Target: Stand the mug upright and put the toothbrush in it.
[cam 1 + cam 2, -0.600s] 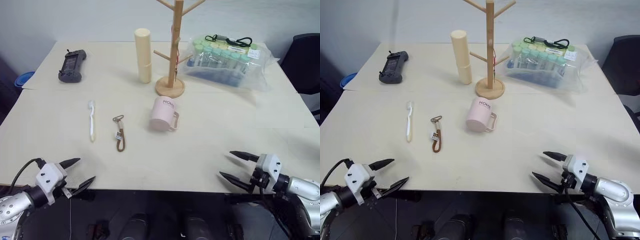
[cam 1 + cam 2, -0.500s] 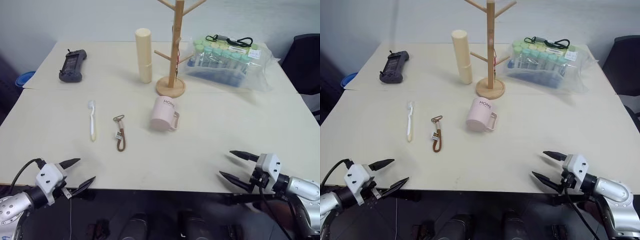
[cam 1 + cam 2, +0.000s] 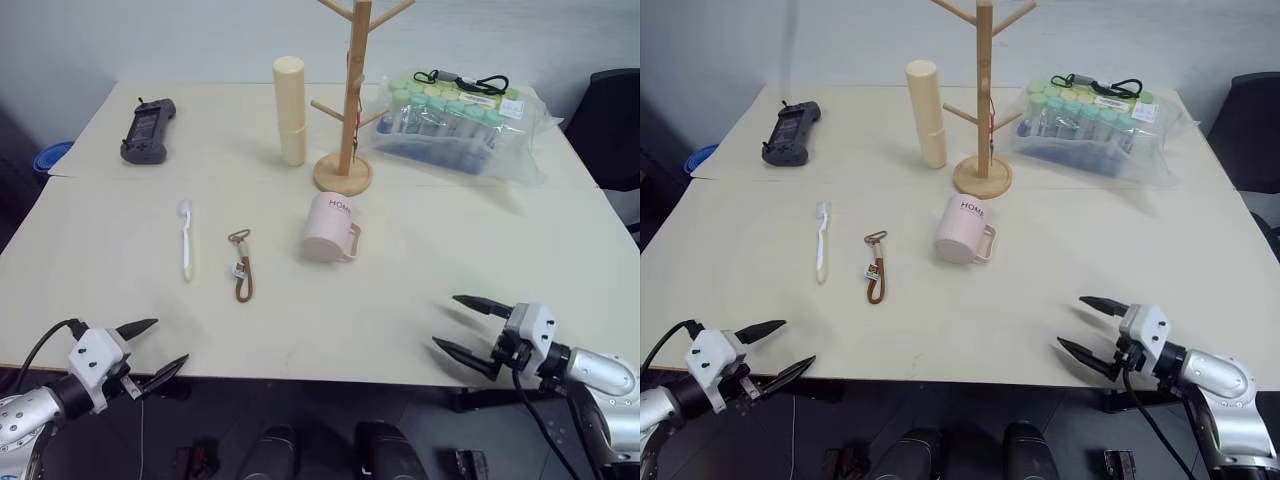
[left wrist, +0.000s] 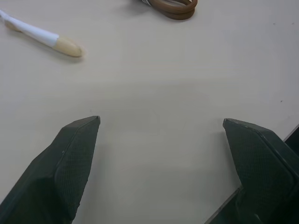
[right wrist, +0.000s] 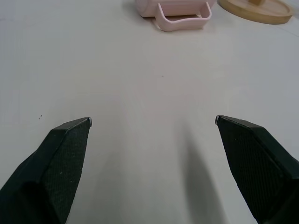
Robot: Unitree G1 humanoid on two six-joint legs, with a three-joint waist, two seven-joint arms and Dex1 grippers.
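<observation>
The near edge of the desk [image 3: 420,290] is bare, so both hands have an open run forward. The left hand [image 3: 150,347] hangs with its fingers spread at the near left edge; ahead of it lie the toothbrush [image 3: 185,240] and, just beside that, a brown strap [image 3: 240,277], with a narrow lane between them. The right hand [image 3: 468,327], also spread, faces clear desk up to the mug [image 3: 329,228], which lies on its side with its handle toward that hand. Close behind the mug stand a wooden rack [image 3: 348,100] and a cream cylinder [image 3: 289,97], crowding the far side. A bag of tubes [image 3: 455,120] blocks the far right, a black controller [image 3: 146,130] the far left
</observation>
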